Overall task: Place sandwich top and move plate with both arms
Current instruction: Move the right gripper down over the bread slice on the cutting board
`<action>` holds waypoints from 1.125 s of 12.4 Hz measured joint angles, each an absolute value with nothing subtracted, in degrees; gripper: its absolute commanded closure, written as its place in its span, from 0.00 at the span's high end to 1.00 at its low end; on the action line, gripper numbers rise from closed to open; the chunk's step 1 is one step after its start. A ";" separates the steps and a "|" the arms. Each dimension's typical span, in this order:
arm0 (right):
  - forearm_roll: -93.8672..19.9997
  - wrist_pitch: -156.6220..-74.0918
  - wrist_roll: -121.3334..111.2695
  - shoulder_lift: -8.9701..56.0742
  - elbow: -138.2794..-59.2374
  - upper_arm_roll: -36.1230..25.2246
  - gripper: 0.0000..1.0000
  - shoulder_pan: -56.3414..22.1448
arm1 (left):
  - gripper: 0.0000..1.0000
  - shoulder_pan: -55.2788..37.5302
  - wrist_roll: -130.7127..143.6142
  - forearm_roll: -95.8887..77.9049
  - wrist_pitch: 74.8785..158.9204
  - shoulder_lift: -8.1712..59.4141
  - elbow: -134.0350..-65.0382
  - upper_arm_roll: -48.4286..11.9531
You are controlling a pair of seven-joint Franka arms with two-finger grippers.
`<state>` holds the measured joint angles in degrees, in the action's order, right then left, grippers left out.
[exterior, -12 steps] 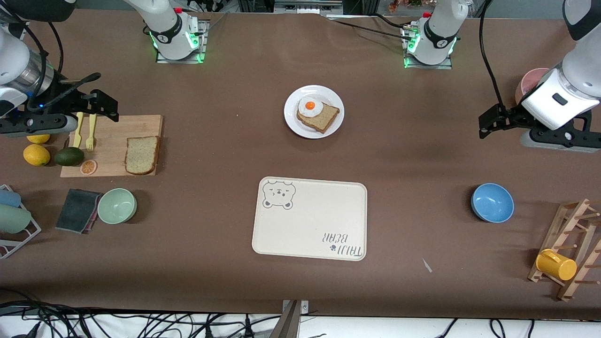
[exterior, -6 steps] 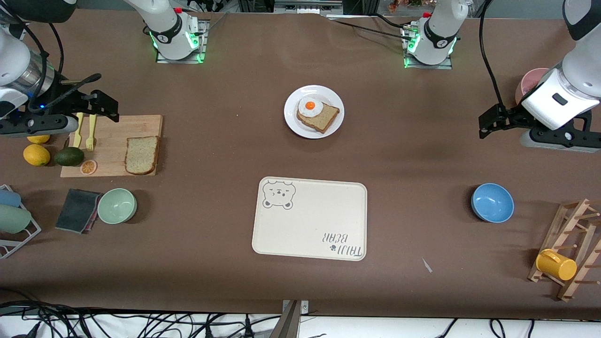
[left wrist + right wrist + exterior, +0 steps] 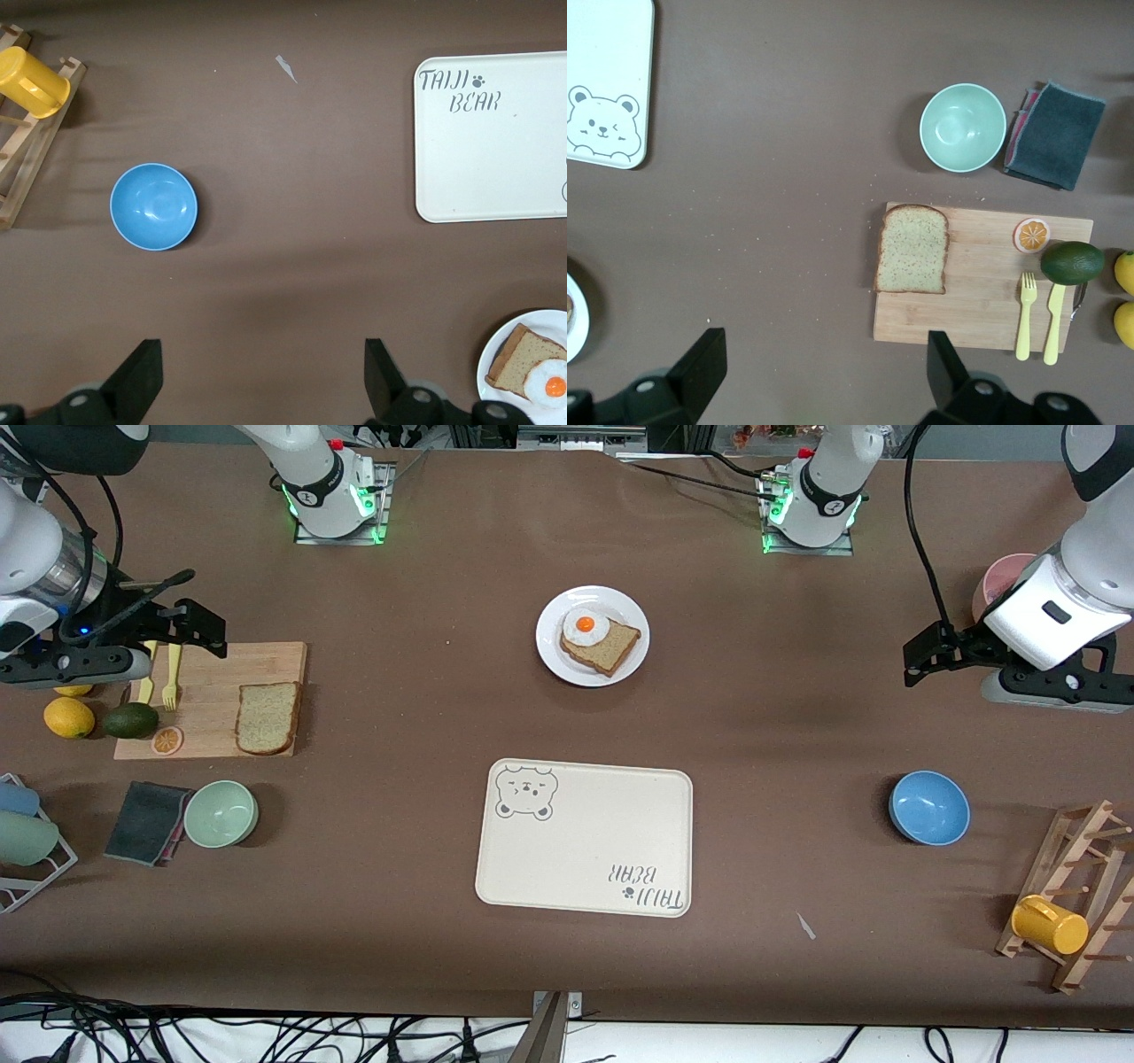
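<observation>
On the table: one plate [image 3: 592, 636] with one egg-topped slice; one sandwich top [image 3: 267, 717] on the cutting board [image 3: 213, 701]. Left claw [image 3: 921, 657] and right claw [image 3: 199, 625]: wide open, empty.

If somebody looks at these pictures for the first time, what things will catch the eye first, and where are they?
Probably the white plate in the table's middle, carrying dark bread and a fried egg, with the cream bear tray nearer the camera. Next, the sandwich top on the wooden board at the right arm's end. Both open grippers, right and left, hang at the table's ends.
</observation>
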<state>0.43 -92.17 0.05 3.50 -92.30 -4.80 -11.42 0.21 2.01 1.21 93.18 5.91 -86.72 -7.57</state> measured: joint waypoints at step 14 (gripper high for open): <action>6.37 -109.05 3.75 10.84 -106.74 -4.72 0.87 -11.47 | 1.00 0.22 2.01 1.21 93.18 5.92 -86.72 -7.56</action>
<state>6.37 -109.05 3.75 10.84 -106.74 -4.72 -11.47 0.22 2.01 1.21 93.18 5.92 -86.72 -7.56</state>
